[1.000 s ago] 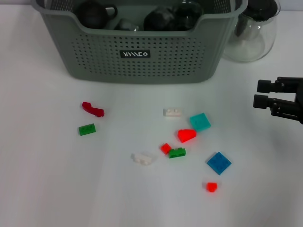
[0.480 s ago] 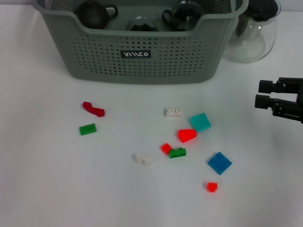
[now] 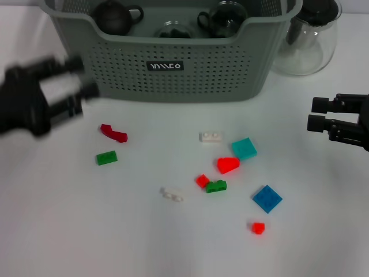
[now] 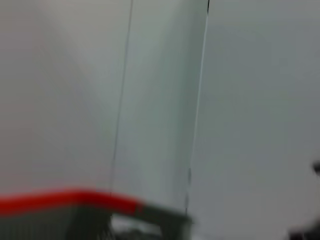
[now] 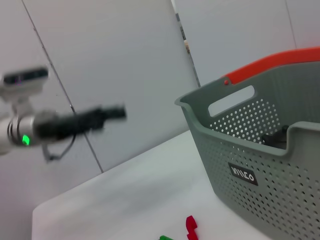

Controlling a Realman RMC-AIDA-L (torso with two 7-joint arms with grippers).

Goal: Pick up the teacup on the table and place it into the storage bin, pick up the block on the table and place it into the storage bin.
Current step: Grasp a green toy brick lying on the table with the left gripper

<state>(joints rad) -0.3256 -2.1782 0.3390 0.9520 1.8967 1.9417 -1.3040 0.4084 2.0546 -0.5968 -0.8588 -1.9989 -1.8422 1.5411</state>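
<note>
Left claw (image 3: 69, 86) state indeterminate; right claw (image 3: 314, 114) parted, idle. Dark red block (image 3: 113, 133) on table (image 3: 69, 231): light, rigid, small; pinch across its narrow sides.

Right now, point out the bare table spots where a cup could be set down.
Free: the near-left stretch of the white table, below the green block, and the strip between the grey-green perforated storage bin and the white block. Crowded: the centre-right cluster around the red wedge block and blue square tile.
</note>
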